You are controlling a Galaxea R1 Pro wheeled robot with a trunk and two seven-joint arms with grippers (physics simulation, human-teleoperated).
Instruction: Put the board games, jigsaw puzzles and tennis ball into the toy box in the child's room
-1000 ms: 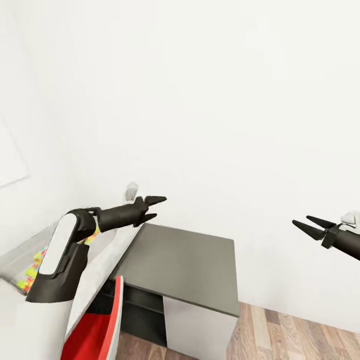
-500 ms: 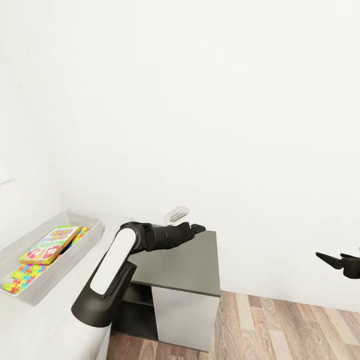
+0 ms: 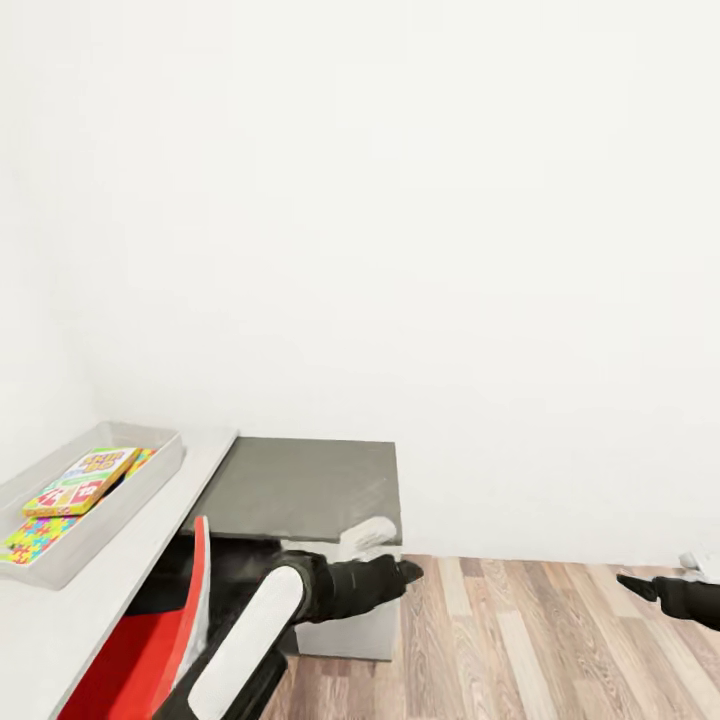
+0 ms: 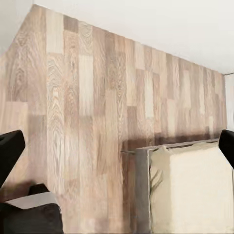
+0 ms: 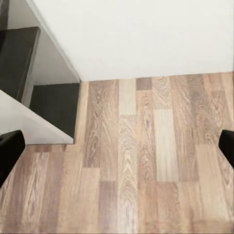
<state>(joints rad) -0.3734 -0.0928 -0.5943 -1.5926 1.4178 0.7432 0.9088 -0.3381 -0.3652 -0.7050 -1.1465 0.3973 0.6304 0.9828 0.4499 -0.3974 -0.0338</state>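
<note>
head view puts the toy box (image 3: 150,462) on the white table (image 3: 110,580), just beside the dark cabinet (image 3: 300,485), a board game (image 3: 82,482) and puzzle (image 3: 25,540) inside. both wrist views show pincers wide and empty; we should steer the base steadily, arms tucked.

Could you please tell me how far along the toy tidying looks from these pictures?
Done: the toy box on the white table already holds a board game on top of a jigsaw puzzle. In hand: nothing; the left claw and right claw hang empty over the wood floor. Left: unclear, other toys aren't visible.
</note>
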